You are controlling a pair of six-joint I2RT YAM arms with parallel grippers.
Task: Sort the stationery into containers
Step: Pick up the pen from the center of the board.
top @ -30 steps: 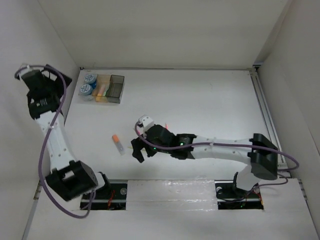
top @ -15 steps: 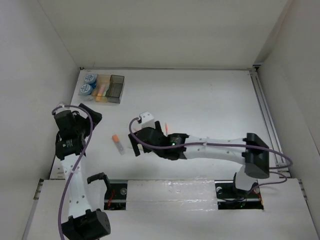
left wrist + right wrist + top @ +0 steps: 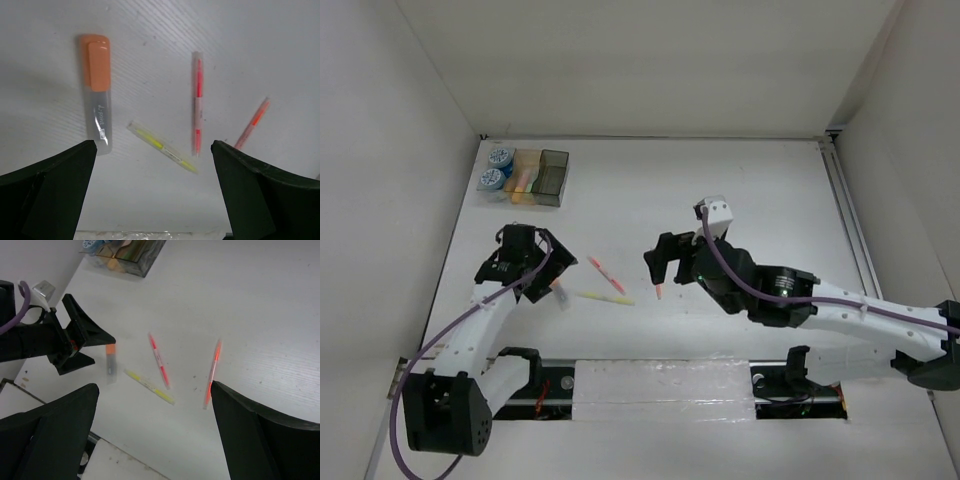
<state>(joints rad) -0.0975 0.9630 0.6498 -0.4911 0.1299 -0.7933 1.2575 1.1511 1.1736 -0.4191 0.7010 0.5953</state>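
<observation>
From above, the left claw (image 3: pixel 525 275) hangs just beside a short orange-capped clear marker (image 3: pixel 558 291). The right claw (image 3: pixel 670 266) hangs over a thin orange pen (image 3: pixel 660 290). The row of three translucent plastic bins (image 3: pixel 548 178) sits well beyond the left claw.

In the left wrist view the jaws are spread wide and empty. The marker, a thin yellow pen (image 3: pixel 162 148) and a thin red pen (image 3: pixel 198 110) lie ahead between them.

In the right wrist view the jaws are also wide and empty, and the orange pen lies just ahead of the right-hand finger (image 3: pixel 260 440).

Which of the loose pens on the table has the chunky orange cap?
The short clear-bodied marker; the yellow pen, pink-red pen and orange-red pen are all thin sticks.
</observation>
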